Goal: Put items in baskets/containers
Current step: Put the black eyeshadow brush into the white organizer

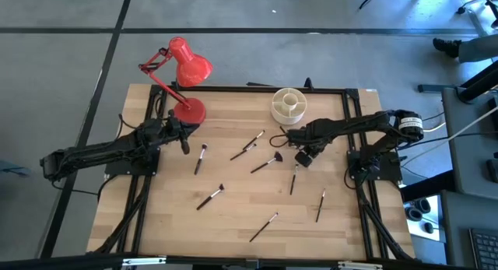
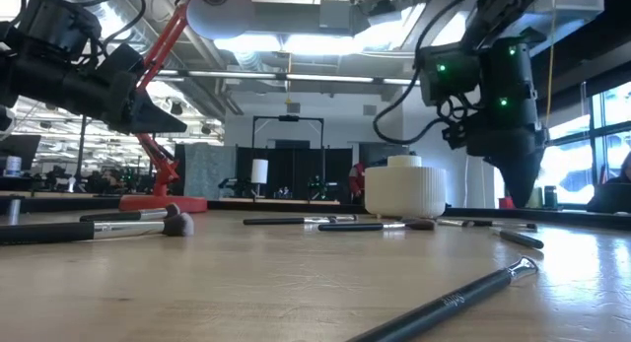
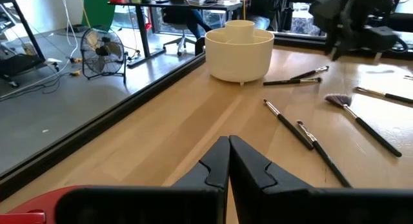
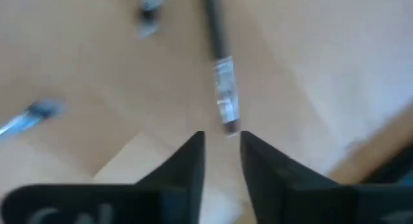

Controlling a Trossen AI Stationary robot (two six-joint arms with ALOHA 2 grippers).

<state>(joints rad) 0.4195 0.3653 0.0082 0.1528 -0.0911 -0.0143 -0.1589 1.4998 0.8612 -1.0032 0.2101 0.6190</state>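
Note:
Several slim makeup brushes lie flat and scattered on the wooden table, among them one [image 1: 200, 158] at mid left, one [image 1: 267, 162] at the centre and one [image 1: 264, 226] near the front. The round cream cup organiser [image 1: 289, 105] stands at the far edge, also in the low view [image 2: 405, 189]. My right gripper [image 1: 300, 156] hangs just in front of it, pointing down, open, above the end of a dark brush [image 4: 224, 95] that lies on the wood. My left gripper [image 3: 229, 161] is shut and holds nothing, at the far left by the lamp base.
A red desk lamp [image 1: 183, 68] stands at the far left corner, its round base [image 1: 189, 111] right beside my left gripper. A black frame [image 1: 233, 89] runs along the table's far edge and sides. Bare wood lies along the table's left side and near right corner.

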